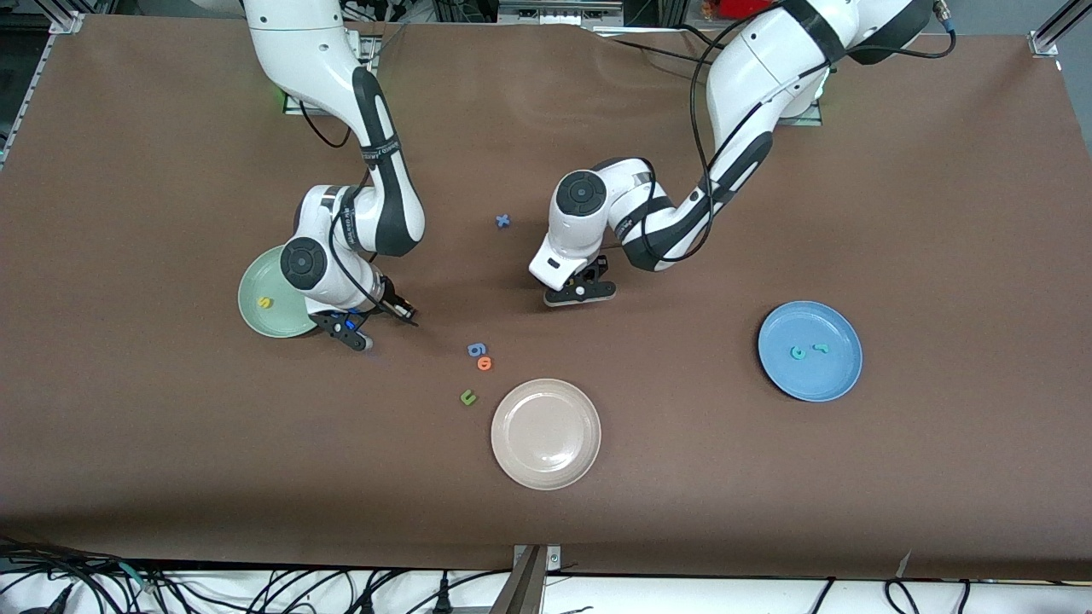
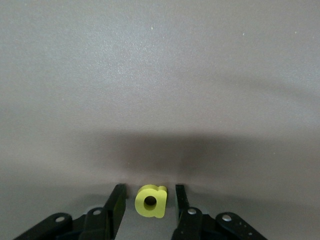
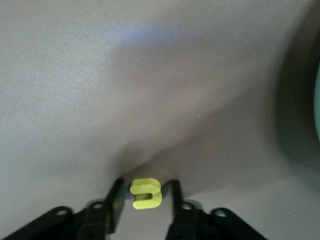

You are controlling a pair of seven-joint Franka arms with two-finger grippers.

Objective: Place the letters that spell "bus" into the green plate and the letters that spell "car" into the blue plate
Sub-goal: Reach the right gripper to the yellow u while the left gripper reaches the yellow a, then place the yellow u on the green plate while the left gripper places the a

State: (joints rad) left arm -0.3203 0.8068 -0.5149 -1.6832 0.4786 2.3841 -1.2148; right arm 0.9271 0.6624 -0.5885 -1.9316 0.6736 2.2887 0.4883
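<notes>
A yellow "a" (image 2: 150,202) lies on the brown table between the fingers of my left gripper (image 2: 150,189), which is low over the table's middle (image 1: 580,290); it is open, with a narrow gap on each side of the letter. My right gripper (image 1: 380,324) is down beside the green plate (image 1: 256,320) and stands open around a yellow "u" (image 3: 146,194) without touching it. A yellow "s" (image 1: 265,302) lies in the green plate. The blue plate (image 1: 810,384), toward the left arm's end, holds a teal "c" (image 1: 798,351) and a teal "r" (image 1: 821,347).
A cream-white plate (image 1: 546,469) sits nearer the front camera, mid-table. Just beside it lie a blue "g" (image 1: 476,350), an orange "o" (image 1: 485,363) and an olive "u" (image 1: 467,396). A blue "x" (image 1: 502,221) lies between the two arms.
</notes>
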